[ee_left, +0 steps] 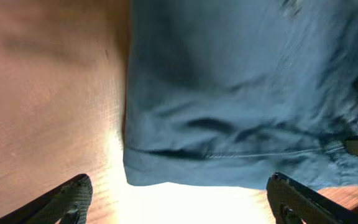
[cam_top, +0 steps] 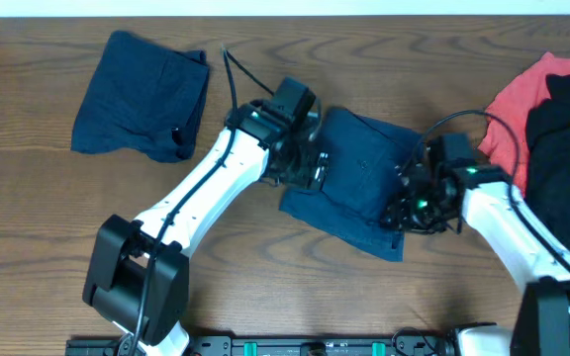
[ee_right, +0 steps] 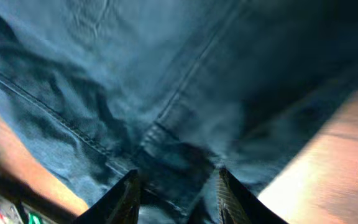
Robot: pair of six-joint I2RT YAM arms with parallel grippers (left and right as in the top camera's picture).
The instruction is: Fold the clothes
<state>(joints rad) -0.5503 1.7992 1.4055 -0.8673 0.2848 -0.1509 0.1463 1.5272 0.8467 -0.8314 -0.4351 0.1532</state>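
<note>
Folded navy blue shorts (cam_top: 359,173) lie in the middle of the wooden table. My left gripper (cam_top: 310,158) is at their left edge. In the left wrist view it (ee_left: 179,183) stands wide open and empty, just off the hemmed edge of the shorts (ee_left: 241,93). At the shorts' right edge is my right gripper (cam_top: 404,198). The right wrist view shows its fingers (ee_right: 177,174) apart over a seam of the navy cloth (ee_right: 166,74), with rumpled fabric showing between them.
A second navy piece (cam_top: 142,94) lies at the back left. A coral-red garment (cam_top: 513,109) and a black one (cam_top: 567,138) are piled at the right edge. Bare wood (cam_top: 47,218) shows at the front left.
</note>
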